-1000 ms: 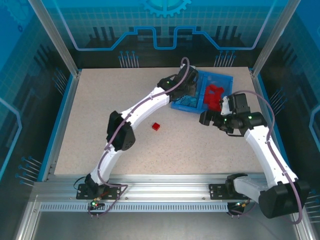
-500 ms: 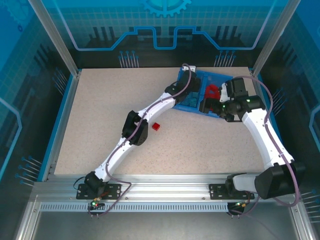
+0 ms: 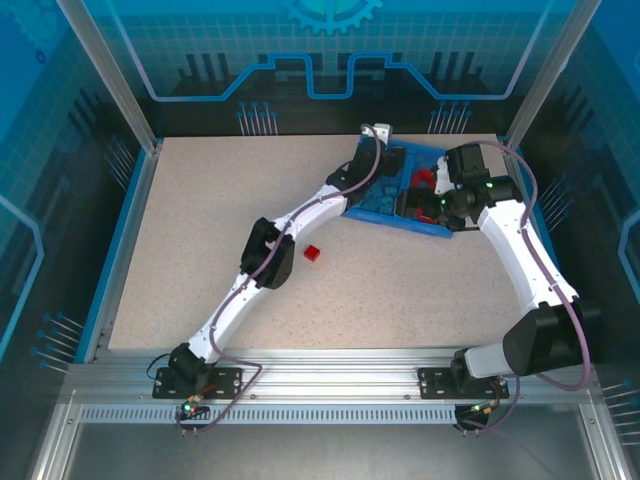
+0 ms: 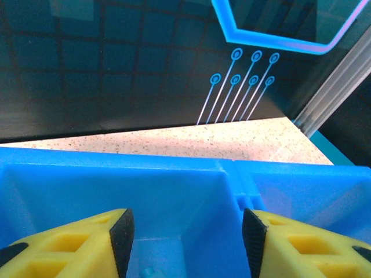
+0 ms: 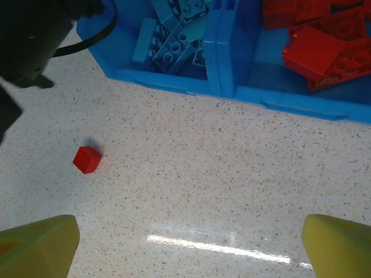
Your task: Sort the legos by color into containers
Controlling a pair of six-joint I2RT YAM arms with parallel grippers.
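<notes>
Both arms have moved slightly toward the far side of the tabletop [image 3: 200,220] over the last second, the left arm now stretched nearly straight and the right one swung in against the tray's near edge. One loose red brick [image 3: 313,253] has stayed put near the middle of the tabletop, well apart from the tray [image 3: 430,228], with nothing touching it.

The left hand [image 4: 185,231] hangs over the tray's left compartment, its yellow fingers [image 4: 87,243] parted to a moderate gap with nothing gripped; between them its own camera looks onto the compartment's far wall and the divider [image 4: 237,185]. A sliver of pale blue at the bottom edge of that view is too cut off to name.

Light blue bricks [image 5: 174,40] lie heaped in the left compartment and red bricks [image 5: 319,46] in the right one, both piles cropped by the right wrist view's top edge. The right hand [image 5: 190,231] is spread wide and empty over bare tabletop just near of the tray. From above, both arms cover much of the tray.
</notes>
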